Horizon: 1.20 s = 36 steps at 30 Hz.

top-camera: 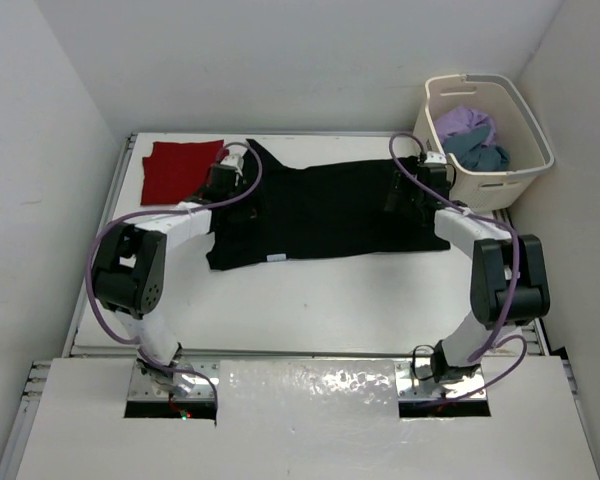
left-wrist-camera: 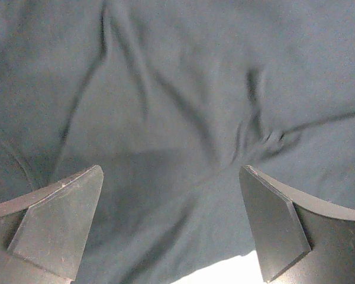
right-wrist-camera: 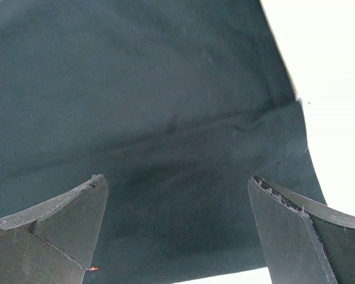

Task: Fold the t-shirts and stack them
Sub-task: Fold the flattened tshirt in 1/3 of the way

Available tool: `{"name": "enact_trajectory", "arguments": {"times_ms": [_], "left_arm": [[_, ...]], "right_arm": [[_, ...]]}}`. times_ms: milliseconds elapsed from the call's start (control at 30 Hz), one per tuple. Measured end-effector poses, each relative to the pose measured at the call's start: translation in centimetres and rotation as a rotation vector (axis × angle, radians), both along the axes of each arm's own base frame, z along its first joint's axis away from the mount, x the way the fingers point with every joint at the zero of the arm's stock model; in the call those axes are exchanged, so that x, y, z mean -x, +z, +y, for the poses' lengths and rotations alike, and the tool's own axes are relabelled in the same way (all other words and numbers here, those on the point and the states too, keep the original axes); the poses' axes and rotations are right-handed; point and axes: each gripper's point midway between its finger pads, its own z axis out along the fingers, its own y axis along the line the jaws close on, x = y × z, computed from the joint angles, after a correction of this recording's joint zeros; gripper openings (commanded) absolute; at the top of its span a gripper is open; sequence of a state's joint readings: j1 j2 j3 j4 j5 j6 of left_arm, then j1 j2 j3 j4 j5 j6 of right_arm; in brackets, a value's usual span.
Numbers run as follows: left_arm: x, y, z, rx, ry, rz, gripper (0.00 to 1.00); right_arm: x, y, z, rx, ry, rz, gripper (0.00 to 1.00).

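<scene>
A black t-shirt (top-camera: 320, 210) lies spread flat across the back middle of the table. My left gripper (top-camera: 223, 182) hovers over its left end, and my right gripper (top-camera: 405, 190) over its right end. In the left wrist view the left gripper (left-wrist-camera: 171, 198) is open above wrinkled black cloth (left-wrist-camera: 183, 106), holding nothing. The right gripper (right-wrist-camera: 176, 204) is also open, over a folded edge of the black shirt (right-wrist-camera: 154, 89). A red t-shirt (top-camera: 178, 170) lies folded at the back left corner. Lavender (top-camera: 466, 122) and teal-blue (top-camera: 485, 156) t-shirts sit bunched in the basket.
The cream laundry basket (top-camera: 510, 178) stands at the back right corner, just right of my right arm. White walls close in the table on the left, back and right. The white table top (top-camera: 330, 300) stretches from the black shirt to the arm bases.
</scene>
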<state>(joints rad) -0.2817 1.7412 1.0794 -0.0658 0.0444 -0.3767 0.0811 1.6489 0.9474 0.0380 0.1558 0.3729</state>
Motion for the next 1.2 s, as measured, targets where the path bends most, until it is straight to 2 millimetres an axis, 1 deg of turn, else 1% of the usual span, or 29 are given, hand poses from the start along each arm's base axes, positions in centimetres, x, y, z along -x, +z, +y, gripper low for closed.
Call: {"name": "enact_trajectory", "arguments": {"times_ms": [67,133,267,300,367,467,500,567,633,733,767,833,867,1000,1067,1133,1200], "left_arm": [[1.3,-1.5,-0.1,0.013,-0.006,0.044,1.00],[2.2,-2.6,-0.1,0.022,-0.008,0.074,1.00],[2.4,-5.2,-0.5,0.030,-0.011,0.143,1.00],[2.1,-5.2,-0.8,0.042,-0.013,0.145,1.00],[1.7,-5.3,-1.1,0.056,-0.006,0.152,1.00],[1.9,-5.3,-1.2,0.077,0.018,0.177,1.00],[2.0,-5.4,-1.1,0.085,0.029,0.183,1.00],[2.5,-5.4,-1.0,0.101,0.052,0.187,1.00],[4.2,-5.6,-0.6,0.120,0.080,0.205,1.00],[7.1,-5.8,0.1,0.152,0.125,0.229,1.00],[7.8,-5.7,0.2,0.164,0.136,0.235,1.00],[10.1,-5.9,0.2,0.197,0.169,0.259,1.00],[11.0,-5.7,0.0,0.212,0.176,0.263,1.00],[15.0,-5.7,-0.8,0.202,0.193,0.345,1.00],[17.4,-5.8,-0.8,0.175,0.203,0.405,1.00],[20.0,-6.0,0.1,0.123,0.225,0.481,1.00],[21.9,-6.0,1.2,0.056,0.248,0.540,1.00]], "right_arm": [[0.4,-1.7,0.0,-0.007,-0.008,0.045,0.99],[0.8,-3.5,-0.2,-0.020,-0.021,0.091,0.99],[2.3,-7.2,-0.8,-0.073,-0.047,0.194,0.99],[2.7,-7.9,-1.2,-0.075,-0.055,0.214,0.99],[2.6,-7.8,-1.3,-0.100,-0.056,0.210,0.99],[2.8,-7.8,-1.2,-0.121,-0.055,0.210,0.99],[3.0,-7.8,-1.1,-0.128,-0.055,0.205,0.99],[4.3,-7.8,-0.8,-0.147,-0.053,0.205,0.99],[6.2,-7.8,-0.8,-0.154,-0.056,0.208,0.99],[10.0,-7.9,-0.8,-0.165,-0.083,0.229,0.99],[11.5,-8.0,-0.8,-0.170,-0.099,0.239,0.99],[14.0,-7.9,-0.8,-0.191,-0.128,0.244,0.99],[15.2,-8.0,-0.7,-0.204,-0.147,0.257,0.99],[18.8,-7.8,-0.6,-0.235,-0.189,0.274,0.99],[20.6,-7.9,-0.6,-0.237,-0.198,0.297,0.99],[22.0,-7.9,-0.5,-0.238,-0.194,0.333,0.99],[23.0,-7.8,-0.2,-0.241,-0.179,0.366,0.99]]}}
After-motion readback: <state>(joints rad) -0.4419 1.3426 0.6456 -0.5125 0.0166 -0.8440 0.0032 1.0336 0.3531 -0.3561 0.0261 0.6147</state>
